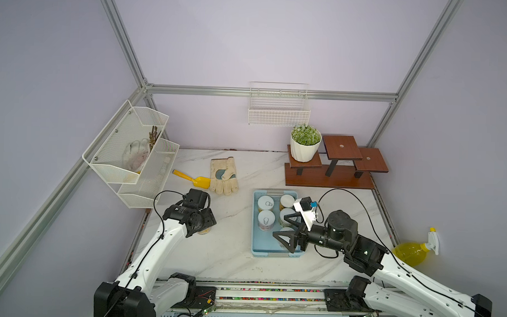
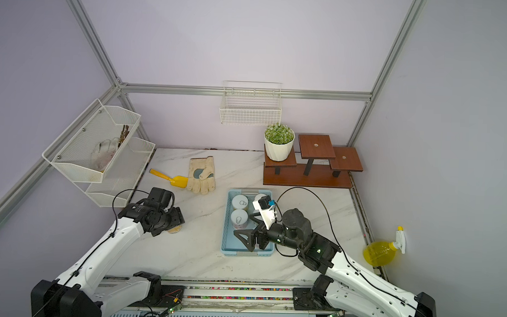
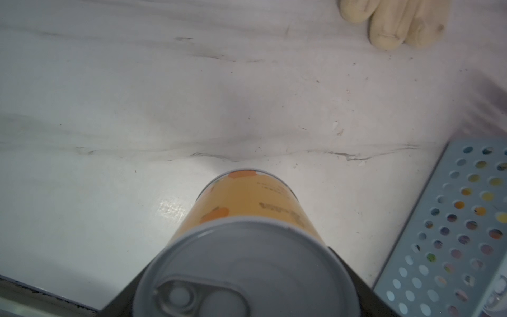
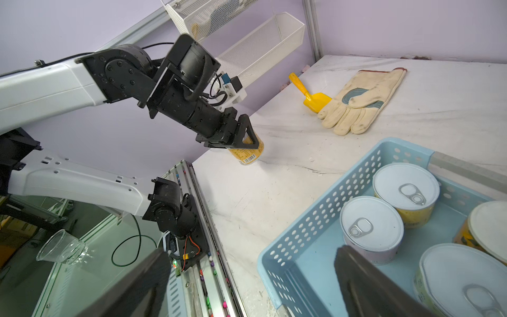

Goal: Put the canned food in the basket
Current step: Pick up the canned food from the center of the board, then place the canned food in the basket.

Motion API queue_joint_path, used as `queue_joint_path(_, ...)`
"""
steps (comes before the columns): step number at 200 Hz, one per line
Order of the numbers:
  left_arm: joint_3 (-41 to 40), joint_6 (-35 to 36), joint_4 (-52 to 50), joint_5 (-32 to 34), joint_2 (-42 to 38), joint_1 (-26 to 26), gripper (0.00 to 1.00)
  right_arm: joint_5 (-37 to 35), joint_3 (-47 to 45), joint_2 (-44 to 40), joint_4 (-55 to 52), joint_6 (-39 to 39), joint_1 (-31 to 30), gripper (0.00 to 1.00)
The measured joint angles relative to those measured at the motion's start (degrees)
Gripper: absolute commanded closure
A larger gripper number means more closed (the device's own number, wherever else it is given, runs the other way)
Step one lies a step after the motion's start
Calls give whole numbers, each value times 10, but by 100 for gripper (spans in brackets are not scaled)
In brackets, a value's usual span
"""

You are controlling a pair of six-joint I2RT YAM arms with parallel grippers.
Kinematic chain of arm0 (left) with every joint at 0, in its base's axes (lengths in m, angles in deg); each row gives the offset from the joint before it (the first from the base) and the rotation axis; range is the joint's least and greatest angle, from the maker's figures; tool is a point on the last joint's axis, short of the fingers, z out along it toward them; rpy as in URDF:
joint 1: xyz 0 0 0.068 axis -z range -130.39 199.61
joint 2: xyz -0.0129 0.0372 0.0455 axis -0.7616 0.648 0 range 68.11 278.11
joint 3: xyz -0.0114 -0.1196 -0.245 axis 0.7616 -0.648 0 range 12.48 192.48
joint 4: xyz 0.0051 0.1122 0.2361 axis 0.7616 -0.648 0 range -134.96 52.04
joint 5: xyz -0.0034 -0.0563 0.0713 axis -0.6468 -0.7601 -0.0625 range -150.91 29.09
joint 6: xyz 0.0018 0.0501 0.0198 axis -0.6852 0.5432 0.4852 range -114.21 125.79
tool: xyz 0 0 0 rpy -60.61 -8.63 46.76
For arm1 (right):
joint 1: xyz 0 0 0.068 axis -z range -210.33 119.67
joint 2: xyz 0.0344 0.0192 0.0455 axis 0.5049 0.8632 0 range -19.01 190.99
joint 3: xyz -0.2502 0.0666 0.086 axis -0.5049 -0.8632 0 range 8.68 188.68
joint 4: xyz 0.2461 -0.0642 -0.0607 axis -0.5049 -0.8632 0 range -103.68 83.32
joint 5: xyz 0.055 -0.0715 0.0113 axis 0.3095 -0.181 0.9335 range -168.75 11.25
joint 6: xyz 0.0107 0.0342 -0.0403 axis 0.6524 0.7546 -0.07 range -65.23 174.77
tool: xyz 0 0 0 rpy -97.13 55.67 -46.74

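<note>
Canned food (image 1: 265, 204) is nearly all home: five tins stand upright, packed together at the far end and right side of the light-blue basket (image 1: 265, 242), leaving bare floor at its near left corner. The sixth, a yellow-labelled tin (image 4: 248, 157), is outside the basket and well to its left, clamped by its sides in the left gripper (image 4: 245, 146). It is clear of the surface (image 1: 231, 251). The right gripper (image 1: 281, 228) hangs over the near end of the basket with its jaws spread wide and nothing in them. By this reckoning one carry and one release are left.

The surface is white with grey marble veining. On it lie a cream work glove (image 1: 224, 177) and a yellow scoop (image 1: 192, 179), and a potted plant (image 1: 305, 143) sits on a stepped wooden stand (image 1: 330, 179). A yellow spray bottle (image 1: 411, 252) lies at the right edge. The walls are pale lilac in an aluminium frame, carrying a white mesh rack (image 1: 130, 152) and a wire basket (image 1: 278, 109).
</note>
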Motion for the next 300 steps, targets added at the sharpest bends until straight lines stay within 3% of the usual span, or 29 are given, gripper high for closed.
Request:
queue_joint_path(32,71,-3,-14,14,46,104,89,-31,8,-32,-40,-5,-1,1)
queue_joint_path(65,134,-9,-19,24,110,193,100,-63,8,-82,-77,-4,-1,1)
queue_joint_path(135,260,-17,-23,32,237,333,100,-90,9,-112,-145,29,28,0)
queue_joint_path(216,300,-38,-25,18,331,415,100,-28,-11,-88,-174,87,121,0)
queue_joint_path(257,303,-48,-24,13,344,424,100,2,-52,-93,-179,115,173,0)
queue_joint_path(300,292,-64,-22,13,344,427,100,-2,-82,-93,-190,132,184,0)
